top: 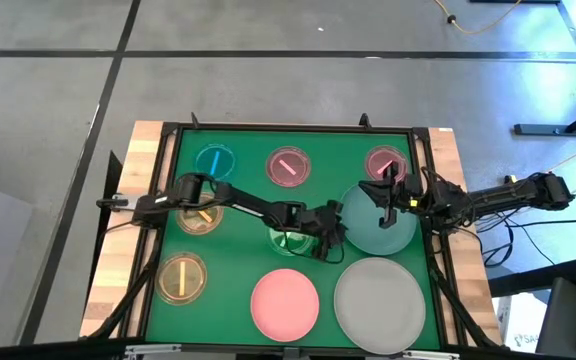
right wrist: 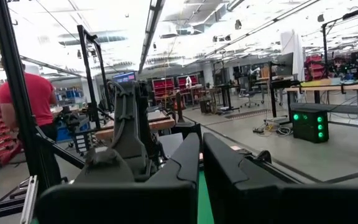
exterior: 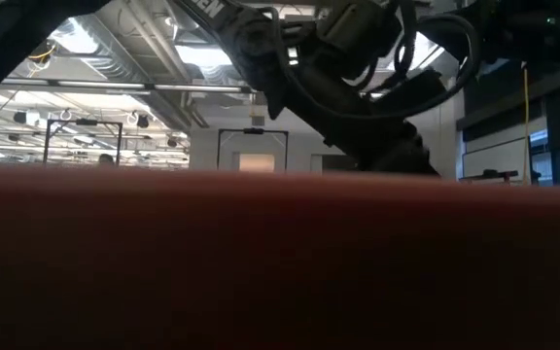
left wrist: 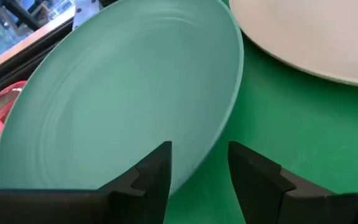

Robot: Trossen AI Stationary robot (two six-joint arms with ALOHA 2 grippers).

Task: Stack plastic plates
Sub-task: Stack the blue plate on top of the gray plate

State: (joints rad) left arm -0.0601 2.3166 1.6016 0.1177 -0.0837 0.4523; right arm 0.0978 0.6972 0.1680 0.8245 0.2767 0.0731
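High view has the left gripper (top: 330,238) part open, empty, at the teal plate's (top: 380,222) rim mid-mat beside the grey plate (top: 379,303), right gripper (top: 386,196) pinched shut above; no legible writing.

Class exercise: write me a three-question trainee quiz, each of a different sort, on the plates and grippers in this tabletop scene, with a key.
1. True or false: the left gripper is shut on the teal plate.
2. Which large plate lies nearest the pink plate? A grey plate; B teal plate.
3. Fill in: the right gripper hangs above the ____ plate.

Key: 1 false, it is open at the rim; 2 A; 3 teal.
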